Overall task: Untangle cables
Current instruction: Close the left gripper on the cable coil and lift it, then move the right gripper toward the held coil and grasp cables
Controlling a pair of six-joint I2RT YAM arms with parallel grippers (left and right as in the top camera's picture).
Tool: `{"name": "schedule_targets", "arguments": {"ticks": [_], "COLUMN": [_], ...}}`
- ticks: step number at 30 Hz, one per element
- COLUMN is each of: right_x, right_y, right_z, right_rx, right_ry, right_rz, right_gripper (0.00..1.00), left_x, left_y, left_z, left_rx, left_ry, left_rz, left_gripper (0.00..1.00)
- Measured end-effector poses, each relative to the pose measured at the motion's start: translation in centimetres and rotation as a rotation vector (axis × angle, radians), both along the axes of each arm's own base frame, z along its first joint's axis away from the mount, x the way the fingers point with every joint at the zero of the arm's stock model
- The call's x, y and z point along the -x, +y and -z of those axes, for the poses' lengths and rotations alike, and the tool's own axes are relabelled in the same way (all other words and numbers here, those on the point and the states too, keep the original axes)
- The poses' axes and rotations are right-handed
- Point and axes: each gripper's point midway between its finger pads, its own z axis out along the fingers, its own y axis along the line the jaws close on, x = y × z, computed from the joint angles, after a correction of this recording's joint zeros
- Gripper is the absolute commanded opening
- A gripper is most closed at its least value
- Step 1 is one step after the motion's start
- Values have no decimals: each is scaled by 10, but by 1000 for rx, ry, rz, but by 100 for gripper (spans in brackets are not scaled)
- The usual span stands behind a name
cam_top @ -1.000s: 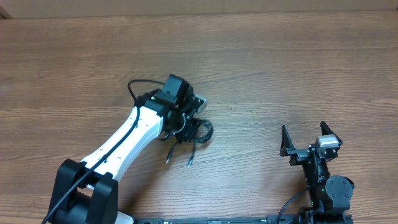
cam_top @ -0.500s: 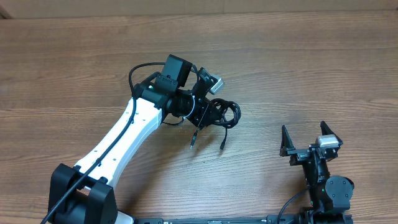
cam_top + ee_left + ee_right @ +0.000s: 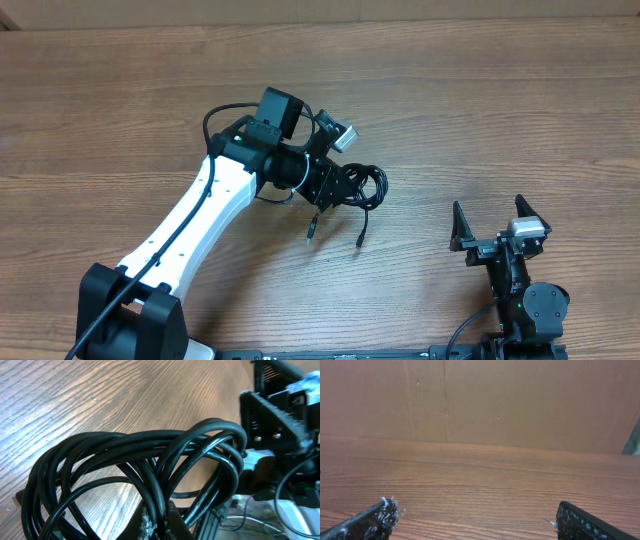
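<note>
The cables are a tangled bunch of thin black loops hanging from my left gripper over the middle of the table. Two plug ends dangle below the bunch toward the table. In the left wrist view the loops fill the frame, and my left gripper is shut on a few strands pinched between its pads. My right gripper stands open at the near right, well apart from the cables. The right wrist view shows its fingertips spread wide over bare wood with nothing between them.
The wooden table stretches on all sides of the bunch. A brown cardboard wall stands beyond the table's far edge. The left arm's white link slants from the near left toward the centre.
My left gripper has carried the cable bunch up and to the right over the last second, then nearly stopped. The right arm has not moved.
</note>
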Motion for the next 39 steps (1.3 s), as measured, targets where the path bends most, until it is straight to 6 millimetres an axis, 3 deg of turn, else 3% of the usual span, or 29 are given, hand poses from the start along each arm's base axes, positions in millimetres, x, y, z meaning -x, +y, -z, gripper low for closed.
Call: {"name": "schedule_targets", "arguments": {"ticks": [3,8,12,16,20,21,27,31,34,39], "right_x": [0,1,4,9,19,24,33,27,22,21], "right_y": [1,5,24,34,39,40,46,48,51,83], "right_z": [0,0,0,12,-15,-34,-88,-96,-98,-127], "right_rx": [-23,-326,-529,-576,-595,-592,-559,-568,-575,-594], "right_ry": [3,36,86,182,219,228,329,526,579,531], "right_rz": [-7,-23,-129,-162,-186,-192,-200,-160,-166,-403], "right_gripper": [100,100,100,100,100,100,100,100,100,100], "left_x": [-2,-2,1,13,33,34,37,39,40,44], "left_y": [8,20,21,18,9,8,2,-2,-3,-5], "left_z": [-3,-1,-1,-6,-28,-31,-48,-62,-69,-85], "left_rx": [23,20,17,59,226,247,368,456,505,621], "left_ry": [34,85,101,97,-1,-20,-123,-167,-210,-353], "left_rz": [-18,-49,-49,21,200,219,299,334,361,435], "left_gripper": [4,4,4,4,4,4,4,4,4,4]}}
